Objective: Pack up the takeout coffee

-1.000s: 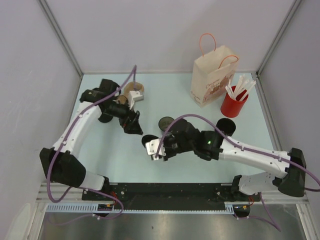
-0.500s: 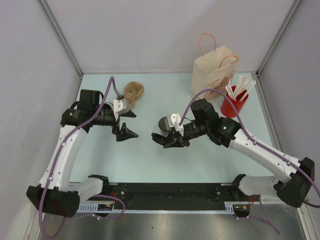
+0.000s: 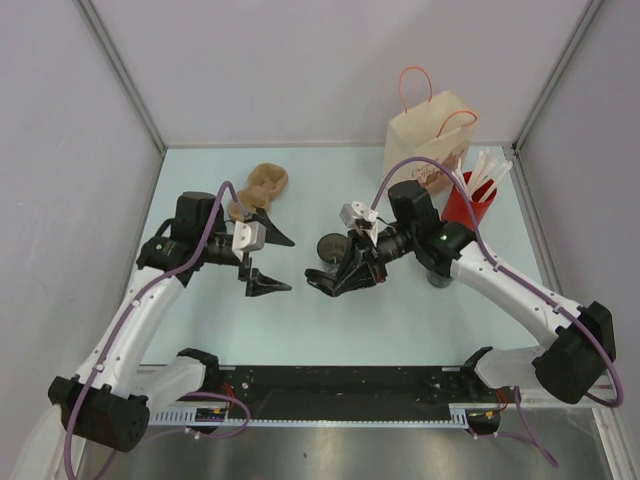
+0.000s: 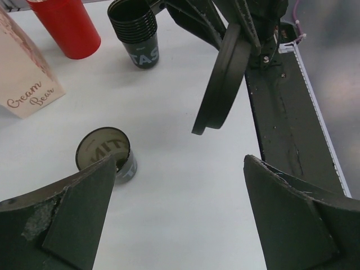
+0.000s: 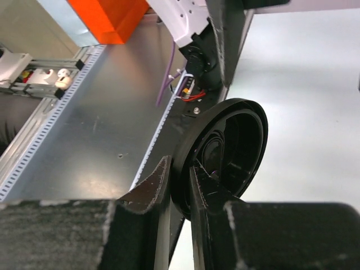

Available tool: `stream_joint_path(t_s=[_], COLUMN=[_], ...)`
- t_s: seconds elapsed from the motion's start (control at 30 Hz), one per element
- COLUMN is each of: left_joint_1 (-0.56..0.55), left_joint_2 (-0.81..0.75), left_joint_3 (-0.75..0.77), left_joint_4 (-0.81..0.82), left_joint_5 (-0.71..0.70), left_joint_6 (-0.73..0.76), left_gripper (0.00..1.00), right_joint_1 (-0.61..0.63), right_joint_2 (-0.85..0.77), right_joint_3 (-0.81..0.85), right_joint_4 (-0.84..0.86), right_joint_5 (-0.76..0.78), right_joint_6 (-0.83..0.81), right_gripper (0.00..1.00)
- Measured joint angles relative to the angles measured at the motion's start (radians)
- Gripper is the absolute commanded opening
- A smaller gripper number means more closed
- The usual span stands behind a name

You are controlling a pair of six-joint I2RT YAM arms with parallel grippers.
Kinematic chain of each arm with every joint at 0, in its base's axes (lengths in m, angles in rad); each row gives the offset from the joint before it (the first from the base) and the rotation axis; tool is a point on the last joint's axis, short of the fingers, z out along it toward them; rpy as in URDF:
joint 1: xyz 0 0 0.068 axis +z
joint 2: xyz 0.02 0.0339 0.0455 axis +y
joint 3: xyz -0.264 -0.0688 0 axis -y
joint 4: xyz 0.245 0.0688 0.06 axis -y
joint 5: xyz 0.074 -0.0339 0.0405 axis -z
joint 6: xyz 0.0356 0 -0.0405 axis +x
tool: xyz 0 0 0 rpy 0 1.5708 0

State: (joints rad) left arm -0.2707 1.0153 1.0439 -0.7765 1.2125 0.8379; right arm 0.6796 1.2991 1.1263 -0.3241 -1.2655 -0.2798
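Now | right fingers [image 3: 338, 276] pinch the lid [image 4: 222, 79] by its rim, raised beside the uncovered cup [image 4: 102, 151] | left fingers [image 3: 268, 262] spread wide, empty, drawn nearer | handing the lid to the left fingers likely next

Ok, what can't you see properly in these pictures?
Left wrist view: the left jaws cover the bottom of the coffee cup, cutting its lettering.
Right wrist view: the right jaws hide part of the lid.
Top view: the right arm covers most of the cup stack.
Top view: the brown lump is too small to name.
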Motion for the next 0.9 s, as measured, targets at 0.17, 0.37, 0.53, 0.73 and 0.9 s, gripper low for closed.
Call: stream_joint_path(t_s=[0.17,0.37,0.53,0.73,0.9], left_joint_1=[-0.021,-0.038,-0.068,-0.117,-0.145], left_joint_2=[0.039,0.071,0.096,0.098,0.105], left_joint_3=[-0.008,-0.008,-0.018,-0.038,-0.040], left_joint_4=[0.050,0.100,0.109,0.109,0.109], left_joint_5=[0.025,0.090,0.112,0.114,0.120], left_joint_6=[-0.051,-0.114,-0.127,-0.131,-0.133], left_gripper=[0.99,0.95,0.92,0.87,0.64], right_joint_1=[0.006,0.031,0.039,0.038,0.036], right_joint_2=[0.006,0.046,0.057,0.057,0.057], right_joint_3=[0.000,0.000,0.000,0.000,0.000], right_joint_4=[0.001,-0.005,-0.017,-0.022,-0.026], right_joint_5=[-0.039,-0.052,-0.052,-0.051,-0.048], right_joint_6=[0.007,-0.005,-0.017,-0.036,-0.048], right_gripper=[0.10,0.10,0.10,0.11,0.11])
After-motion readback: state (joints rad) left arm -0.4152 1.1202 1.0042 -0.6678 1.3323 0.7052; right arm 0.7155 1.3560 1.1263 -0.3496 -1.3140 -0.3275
